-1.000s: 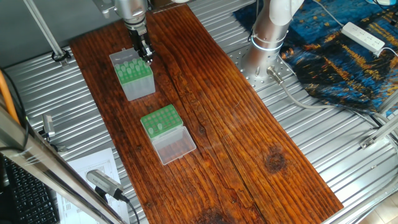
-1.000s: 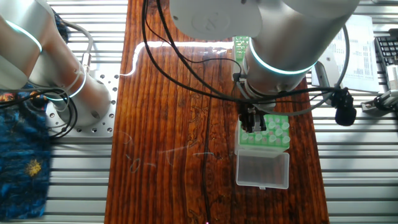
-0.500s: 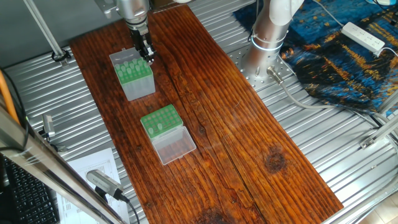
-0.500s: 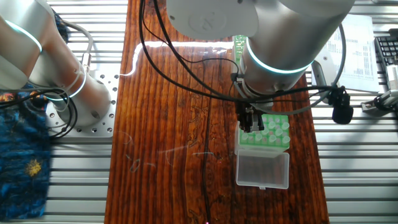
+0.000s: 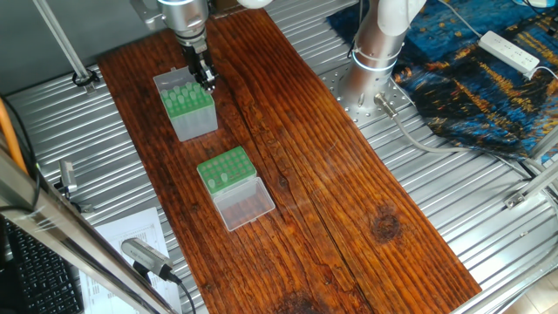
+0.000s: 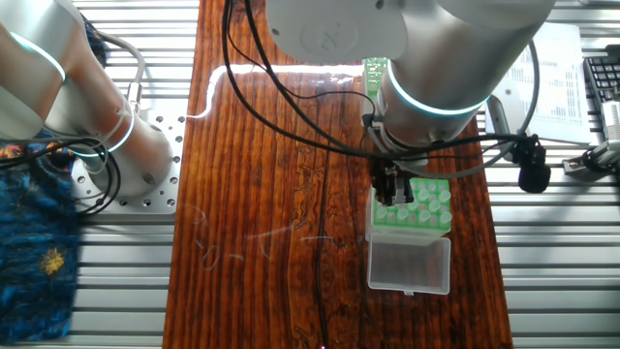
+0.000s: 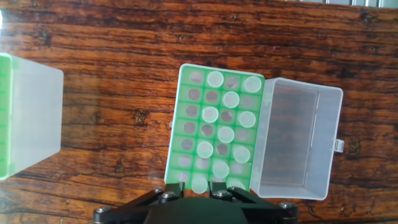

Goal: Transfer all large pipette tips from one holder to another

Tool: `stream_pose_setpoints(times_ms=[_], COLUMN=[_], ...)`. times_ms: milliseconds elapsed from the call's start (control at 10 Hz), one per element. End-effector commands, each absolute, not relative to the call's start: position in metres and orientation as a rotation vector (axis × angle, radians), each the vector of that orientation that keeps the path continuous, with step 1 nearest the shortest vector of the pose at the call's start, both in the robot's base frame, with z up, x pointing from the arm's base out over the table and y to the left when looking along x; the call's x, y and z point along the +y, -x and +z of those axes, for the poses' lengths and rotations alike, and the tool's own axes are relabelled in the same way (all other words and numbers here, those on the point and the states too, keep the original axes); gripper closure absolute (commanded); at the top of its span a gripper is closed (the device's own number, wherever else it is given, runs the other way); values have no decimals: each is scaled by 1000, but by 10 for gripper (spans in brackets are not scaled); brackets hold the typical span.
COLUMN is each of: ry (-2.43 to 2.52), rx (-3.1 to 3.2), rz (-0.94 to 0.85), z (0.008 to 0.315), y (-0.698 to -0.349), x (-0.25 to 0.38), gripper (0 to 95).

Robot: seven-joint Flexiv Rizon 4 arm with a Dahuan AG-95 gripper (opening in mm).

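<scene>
On the dark wooden board point(image 5: 349, 174), the tall green-topped rack w/ a grid of holes point(image 7: 176, 124) sits near the far end, and everything else is placed from it. Its clear plastic lid point(image 7: 298, 140) is hinged along one long side and lies open flat beside it; wood grain shows through the lid.

The black two-finger gripper point(image 5: 204, 80) hangs directly over the rack, at its near short end, fingers pointing down. In the hand view only the gripper's dark underside shows at the bottom of the frame, right at the rack's near end. Jaws: can't tell whether apart or closed. One pale tip mouth sits right at the finger line, but it isn't clear if it's gripped or just seated in its hole.

The small pale, whitish-green translucent cone tips point(image 7: 210, 114) stand upright in the rack: ten or so, in a staggered zigzag across the columns nearer the lid. The column farthest from the lid shows only open holes.

The other box w/ translucent grey sides and green hole-plate top point(image 5: 225, 166) stands apart from the rack, further along the board, not touching it. A few pale spots on its plate are prob. more tips; too small to count.

The silver arm base point(image 5: 384, 35) is off the board, across it from the rack.
</scene>
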State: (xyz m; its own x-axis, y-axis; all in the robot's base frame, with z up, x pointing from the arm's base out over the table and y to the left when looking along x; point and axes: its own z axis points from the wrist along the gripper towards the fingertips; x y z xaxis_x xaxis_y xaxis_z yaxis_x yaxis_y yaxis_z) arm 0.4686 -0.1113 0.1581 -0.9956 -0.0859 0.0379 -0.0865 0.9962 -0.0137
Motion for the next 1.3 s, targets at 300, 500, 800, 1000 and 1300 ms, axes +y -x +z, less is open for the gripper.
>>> stream_pose_setpoints(times_ms=[300,500,800,1000,1300], ry=[-132,-130,-135,-138,-140], rx=[-3102,-3104,-3113,-3118,-3120], rz=[28,31,34,36,39], z=[157,154,152,151,150], y=[-468,-468,-467,-468,-468], x=[-112,-112,-113,-114,-114], gripper=[760,760,760,950,950])
